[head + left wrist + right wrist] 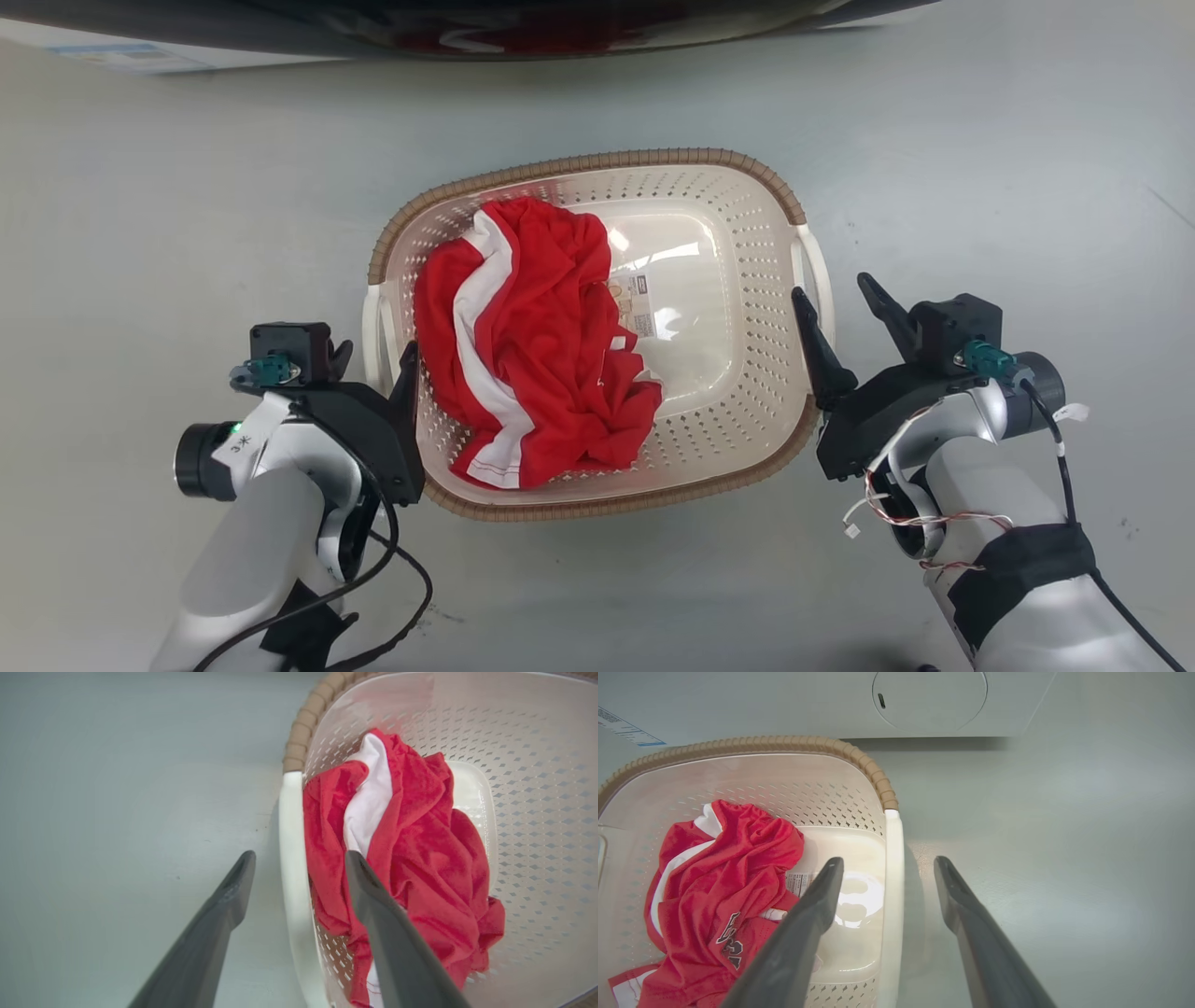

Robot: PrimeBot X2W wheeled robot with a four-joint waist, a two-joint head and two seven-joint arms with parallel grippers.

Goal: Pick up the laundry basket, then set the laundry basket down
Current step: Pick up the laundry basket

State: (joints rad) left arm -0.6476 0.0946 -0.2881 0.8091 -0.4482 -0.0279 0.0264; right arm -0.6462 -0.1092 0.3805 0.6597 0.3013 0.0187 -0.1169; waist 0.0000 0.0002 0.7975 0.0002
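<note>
I'm holding the left claw and right claw spread apart, each straddling a white side handle of the laundry basket sitting on the grey floor, and I'm worrying the left inner finger may be pinching the red jersey, skewing the lift.

Bright even light, glare in laundry basket, wrist cams soft.
</note>
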